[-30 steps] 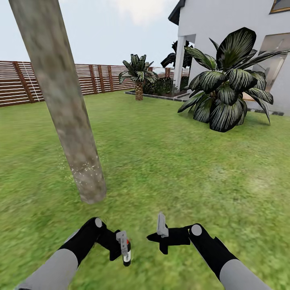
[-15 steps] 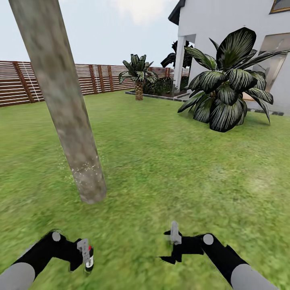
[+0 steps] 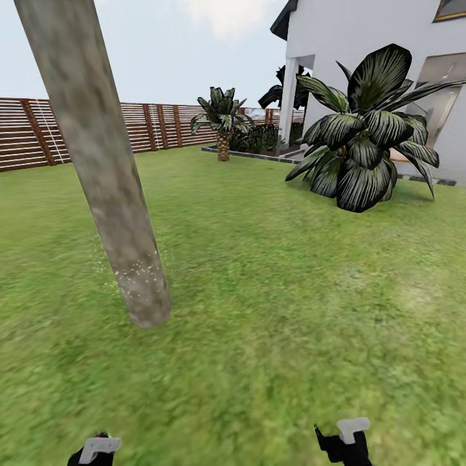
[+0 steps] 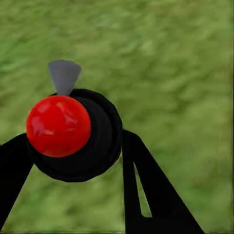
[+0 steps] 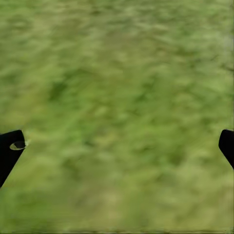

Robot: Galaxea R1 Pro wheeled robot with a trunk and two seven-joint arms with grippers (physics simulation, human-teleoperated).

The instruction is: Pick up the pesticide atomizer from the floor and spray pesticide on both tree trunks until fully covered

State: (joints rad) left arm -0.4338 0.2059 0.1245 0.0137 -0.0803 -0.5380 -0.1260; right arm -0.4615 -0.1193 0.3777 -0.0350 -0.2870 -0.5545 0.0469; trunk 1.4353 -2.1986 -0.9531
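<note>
A thick mottled grey-brown tree trunk [image 3: 97, 162] leans up from the lawn at the left of the head view. Whitish pesticide specks [image 3: 137, 272] cling to its lower part. In the left wrist view, the atomizer [image 4: 73, 134], a black bottle with a red cap and a grey nozzle, sits between the black fingers of my left gripper [image 4: 73, 141], which is shut on it. In the head view that gripper [image 3: 97, 448] is just inside the bottom edge. My right gripper [image 5: 120, 144] is open over bare grass and sits low at the bottom edge [image 3: 344, 437].
A large dark-leaved plant [image 3: 366, 136] stands at the right before a white house [image 3: 362, 39]. A short palm [image 3: 223, 123] grows by the reddish-brown slat fence [image 3: 39, 133]. Open lawn [image 3: 278, 278] lies between the trunk and the plants.
Both arms have drawn back and down to the bottom edge of the head view. The atomizer has gone with the left gripper and has left the head view.
</note>
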